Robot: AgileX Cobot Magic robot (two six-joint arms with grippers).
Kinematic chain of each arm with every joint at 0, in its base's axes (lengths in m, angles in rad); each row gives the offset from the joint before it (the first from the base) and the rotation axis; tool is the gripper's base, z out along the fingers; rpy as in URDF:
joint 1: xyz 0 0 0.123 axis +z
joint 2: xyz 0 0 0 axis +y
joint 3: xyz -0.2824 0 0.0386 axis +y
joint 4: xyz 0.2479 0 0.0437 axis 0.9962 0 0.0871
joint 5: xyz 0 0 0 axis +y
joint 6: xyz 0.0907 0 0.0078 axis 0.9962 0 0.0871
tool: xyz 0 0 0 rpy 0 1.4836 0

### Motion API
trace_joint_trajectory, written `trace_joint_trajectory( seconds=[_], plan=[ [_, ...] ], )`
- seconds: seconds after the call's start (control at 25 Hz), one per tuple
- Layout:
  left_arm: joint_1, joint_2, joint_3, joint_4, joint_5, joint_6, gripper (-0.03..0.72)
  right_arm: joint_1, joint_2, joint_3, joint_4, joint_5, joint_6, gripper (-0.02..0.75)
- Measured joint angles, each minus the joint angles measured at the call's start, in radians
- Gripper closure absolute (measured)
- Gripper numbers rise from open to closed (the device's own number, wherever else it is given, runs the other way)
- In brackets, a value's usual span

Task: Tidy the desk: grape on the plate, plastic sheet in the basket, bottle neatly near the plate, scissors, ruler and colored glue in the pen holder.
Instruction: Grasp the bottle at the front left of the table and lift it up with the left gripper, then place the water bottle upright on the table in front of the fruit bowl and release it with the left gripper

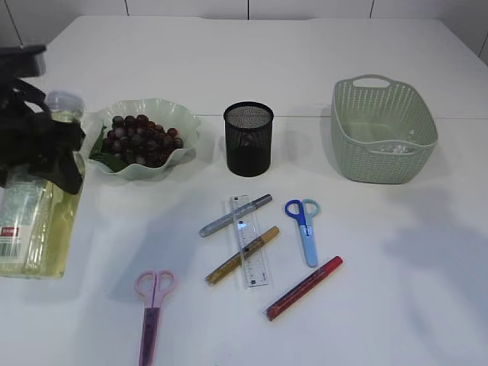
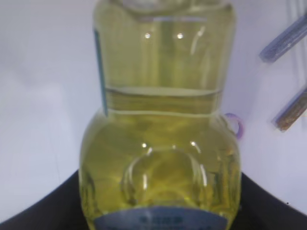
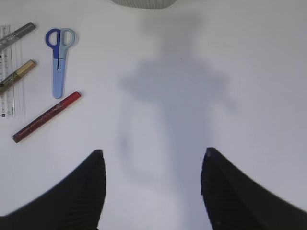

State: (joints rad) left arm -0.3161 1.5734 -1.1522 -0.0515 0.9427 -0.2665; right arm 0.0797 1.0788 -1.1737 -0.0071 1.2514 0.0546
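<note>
Your left fingers (image 1: 46, 149) are clamped round the bottle (image 1: 34, 206), which fills the left wrist view with yellow liquid; in the exterior view it is at the left edge of the picture, tilted and still held in the air. It has yet to be set down near the plate (image 1: 187, 126), so that step is not done.

Your right fingers (image 3: 151, 167) stand apart with nothing between them, hovering over bare surface. Ahead and to their left lie the items you have not yet sorted: the red glue pen (image 3: 47, 116) nearest, then the blue scissors (image 3: 58, 60), the gold glue pen (image 3: 18, 75), the ruler (image 3: 5, 72) and the grey glue pen (image 3: 17, 35). The pink scissors (image 1: 150, 313) lie nearer the front edge, between the two arms.

Farther back, the pen holder (image 1: 248, 139) appears to hold none of these items, though its mesh hides the bottom. The grapes (image 1: 141, 139) already sit on the plate, so count that done. Beyond your right fingers, the basket (image 1: 381, 130) shows something clear and glinting on its floor, likely the plastic sheet (image 1: 393, 149).

What remains, by my reading: the bottle to set down near the plate, and both scissors, the ruler and three glue pens into the holder.
</note>
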Motion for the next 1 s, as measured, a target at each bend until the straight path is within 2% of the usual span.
trace_joint_trajectory(
  seconds=[0.28,0.4,0.84,1.0],
  plan=[
    [0.0,-0.102,0.008,0.08,-0.076,-0.048,0.246,0.0,0.0,0.0,0.0,0.004,0.0,0.248],
    [0.0,-0.141,0.049,0.116,-0.165,-0.072,0.246,0.0,0.0,0.0,0.0,0.004,0.0,0.248],
    [0.0,-0.366,0.417,0.212,-0.633,-0.089,0.247,0.0,0.0,0.0,-0.009,0.004,0.0,0.247],
    [0.0,-0.391,0.544,0.24,-0.867,-0.091,0.247,0.0,0.0,0.0,-0.024,0.004,0.0,0.247]
  ],
)
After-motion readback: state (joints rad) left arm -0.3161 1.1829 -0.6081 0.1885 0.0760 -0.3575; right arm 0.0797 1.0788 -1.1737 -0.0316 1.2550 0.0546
